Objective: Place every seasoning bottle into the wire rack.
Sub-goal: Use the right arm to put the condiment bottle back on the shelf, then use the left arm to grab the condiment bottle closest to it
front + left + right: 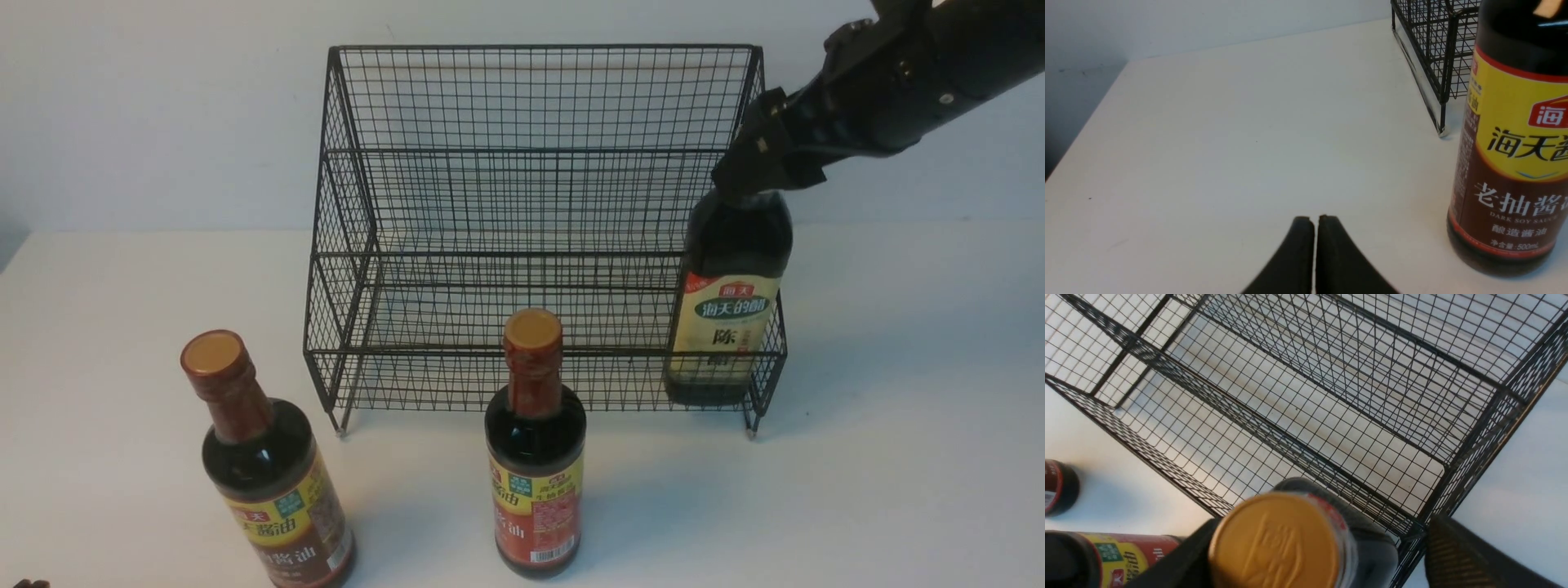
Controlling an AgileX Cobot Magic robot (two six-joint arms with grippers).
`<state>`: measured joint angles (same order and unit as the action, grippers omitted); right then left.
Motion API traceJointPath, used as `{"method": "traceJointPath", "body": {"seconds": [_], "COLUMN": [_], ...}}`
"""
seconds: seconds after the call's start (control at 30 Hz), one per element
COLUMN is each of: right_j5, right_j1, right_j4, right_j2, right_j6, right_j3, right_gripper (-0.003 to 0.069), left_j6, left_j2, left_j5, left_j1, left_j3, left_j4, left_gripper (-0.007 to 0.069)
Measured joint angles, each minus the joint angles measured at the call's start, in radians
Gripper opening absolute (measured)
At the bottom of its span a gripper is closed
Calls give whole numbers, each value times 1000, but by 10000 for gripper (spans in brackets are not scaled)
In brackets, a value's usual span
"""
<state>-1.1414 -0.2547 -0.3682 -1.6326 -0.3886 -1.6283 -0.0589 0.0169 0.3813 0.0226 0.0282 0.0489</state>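
Right gripper (747,181): jaws spread wide on either side of the tan cap (1278,543) of the broad bottle (731,310). In the wrist view one finger (1470,555) sits well clear of the cap and the other is close beside it. It pinches nothing, which reads as a release.
Broad bottle: upright in the lower tier of the wire rack (531,204), at the right end. The front mesh crosses its cream label, so it is inside the rack, not in front of it.
Why that slot: likely because it is the nearest end for the right arm, and it leaves the rest of the tier for the other two.
Why a top hold: the neck stands well above the front rail, so coming in from above avoids the wire.
Slim bottles: both are upright on the table (898,449), outside the rack. The left slim bottle (269,490) is at front-left and the centre slim bottle (535,457) is just in front of the front rail.
Left gripper (1314,245): fingers pressed together with nothing between them, low over the table. The left slim bottle stands near it, with the rack's corner foot beyond. It looks parked, probably to keep out of the right arm's way.
Progress: one of three is in.
Next: the right gripper should lift straight up off the cap before it moves sideways.
Risk: the bottle is tall and close to the side mesh, so a sideways exit could nudge the cap and rock it against the wire.
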Motion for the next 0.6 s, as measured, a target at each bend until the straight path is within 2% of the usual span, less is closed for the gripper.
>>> {"method": "traceJointPath", "body": {"seconds": [0.17,0.3,0.5,0.6], "right_j5": [-108,-115,-130,-135], "right_j1": [0,0,0,0], "right_j4": [0,4,5,3], "right_j2": [0,22,127,195], "right_j6": [43,109,171,216], "right_j3": [-152,-260,-278,-278], "right_gripper": [592,589,561,519], "left_j6": [0,0,0,0], "left_j2": [0,0,0,0], "left_j5": [0,0,0,0], "left_j1": [0,0,0,0], "left_j3": [0,0,0,0], "left_j4": [0,0,0,0], "left_gripper": [-5,-5,-5,-5]}}
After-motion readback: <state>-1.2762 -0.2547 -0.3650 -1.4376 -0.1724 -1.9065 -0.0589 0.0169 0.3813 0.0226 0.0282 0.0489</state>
